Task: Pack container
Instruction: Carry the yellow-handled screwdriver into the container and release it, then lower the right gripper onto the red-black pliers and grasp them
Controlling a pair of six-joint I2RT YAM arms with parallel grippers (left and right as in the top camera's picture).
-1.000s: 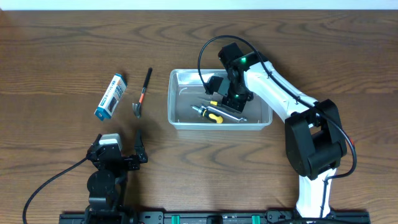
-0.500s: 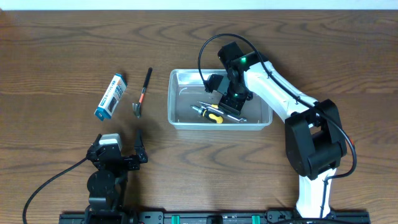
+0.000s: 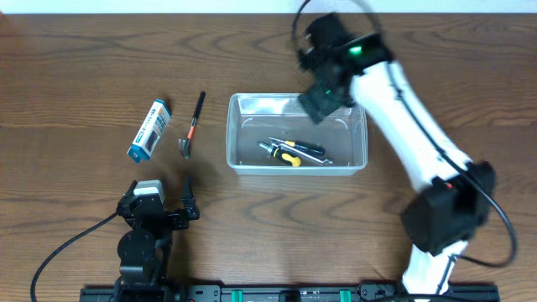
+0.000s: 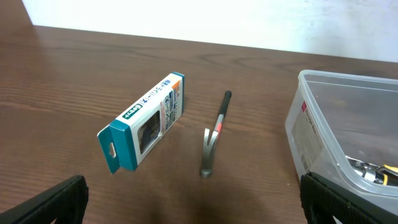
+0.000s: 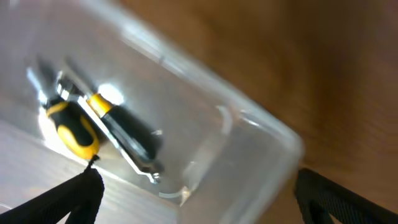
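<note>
A dark brown wood-grain table [image 3: 75,75] runs back to a white wall [image 4: 249,18]. The clear rectangular plastic container [image 3: 228,138] sits mid-table and holds yellow-and-black-handled tools [image 3: 289,151]. The right gripper [image 3: 323,99] hangs spread wide and empty over its far rim. The left gripper [image 3: 159,203] rests splayed on the near left.

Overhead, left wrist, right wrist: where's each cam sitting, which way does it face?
Overhead: above the table, facing straight down; shows left hand parked near, right hand over the container.
Left wrist: low, facing across the table at blue box, black-handled tool, container end; own fingertips at bottom corners.
Right wrist: facing down into container at yellow-handled screwdriver; own fingertips likewise.
Shared: container in all three.
</note>
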